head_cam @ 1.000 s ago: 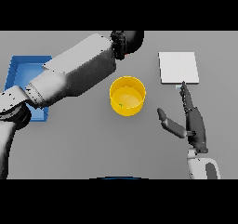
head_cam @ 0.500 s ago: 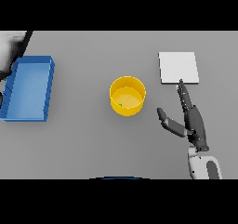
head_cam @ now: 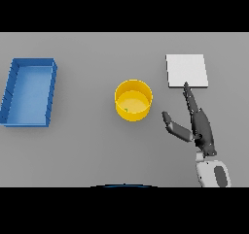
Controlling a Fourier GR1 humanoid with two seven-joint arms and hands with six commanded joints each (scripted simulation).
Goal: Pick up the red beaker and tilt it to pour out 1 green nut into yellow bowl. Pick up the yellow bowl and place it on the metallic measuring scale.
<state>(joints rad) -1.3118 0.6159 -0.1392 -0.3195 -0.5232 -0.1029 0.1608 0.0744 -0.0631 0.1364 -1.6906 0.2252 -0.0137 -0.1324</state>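
Observation:
The yellow bowl [head_cam: 133,100] stands upright at the table's middle, with a small green nut [head_cam: 126,110] lying inside near its left wall. To its right, my right hand [head_cam: 200,126] hovers open, fingers straight and pointing up toward the pale metallic scale [head_cam: 187,71], thumb spread left toward the bowl. A gap separates the thumb from the bowl. The fingertips reach the scale's near edge. No red beaker shows anywhere. My left hand is out of view.
A blue rectangular tray [head_cam: 30,91] lies at the far left of the table, with nothing visible inside it.
My left arm, stretched over the tray and behind the bowl a second ago, has withdrawn leftward and left the view. The right hand has barely moved.

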